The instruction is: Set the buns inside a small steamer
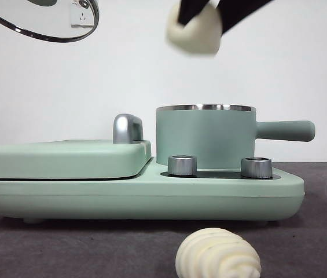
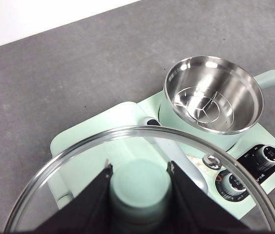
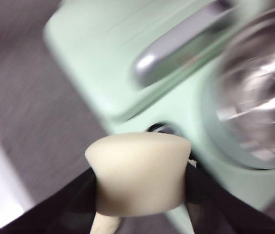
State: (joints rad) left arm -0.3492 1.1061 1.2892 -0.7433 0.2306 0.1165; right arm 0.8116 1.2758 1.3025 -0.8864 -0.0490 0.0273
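Smooth bun in the air above the open steamer!

The green cooker base (image 1: 140, 200) sits wide on the grey table (image 1: 319, 243), its small steamer (image 1: 205, 136) uncovered, steel bowl bare. The glass lid (image 2: 142, 146) hangs high, the left gripper (image 2: 139, 183) clamped on its green knob (image 2: 139, 187). The right gripper (image 3: 141, 178) pinches the smooth bun (image 1: 193, 32) high above the pot's rim. The ridged bun (image 1: 218, 255) lies on the table in front of the base.
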